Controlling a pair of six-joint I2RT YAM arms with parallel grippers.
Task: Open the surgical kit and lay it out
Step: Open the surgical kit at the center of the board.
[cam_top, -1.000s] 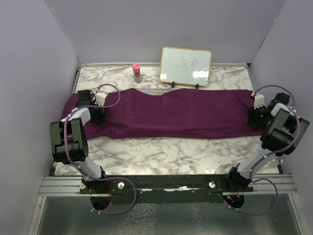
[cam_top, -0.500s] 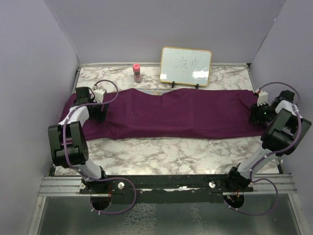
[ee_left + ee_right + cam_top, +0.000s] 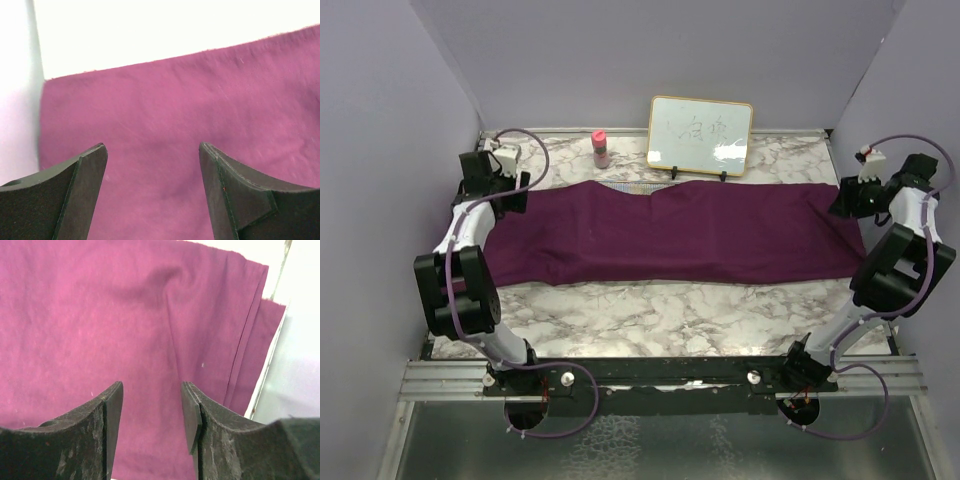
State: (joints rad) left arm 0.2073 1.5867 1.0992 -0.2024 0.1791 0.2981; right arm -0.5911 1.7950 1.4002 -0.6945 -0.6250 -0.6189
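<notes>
purple cloth wrap (image 3: 670, 235) lies spread as a long band across the marble table (image 3: 650, 310), running from the left side to the right side, with its near edge roughly straight and its far edge slightly raised at the middle. the contents of the kit are not visible; the cloth covers them.

left gripper (image 3: 508, 192): positioned over the far left corner of the cloth. in the left wrist view the gripper (image 3: 152, 147) has its jaws set wide apart, with nothing between them. the cloth (image 3: 200, 100) fills the view beneath the fingers (image 3: 75, 195), and its far edge meets the bright table surface (image 3: 150, 30) just beyond. contact between fingertips and fabric cannot be determined.

right gripper (image 3: 847, 200): positioned at the far right end of the cloth, near the side wall. in the right wrist view the gripper (image 3: 152, 385) has its jaws parted by a moderate gap and grips nothing. the cloth (image 3: 100, 315) lies under the fingers (image 3: 80, 435), with a shallow crease ahead of the gap and a folded double edge (image 3: 250, 365) to the right of it, next to the table rim.

behind the cloth, well apart from both grippers, a framed whiteboard (image 3: 700, 135) stands upright on its feet, and a small pink-capped bottle (image 3: 601, 148) stands to its left. neither touches the cloth as far as can be seen.
</notes>
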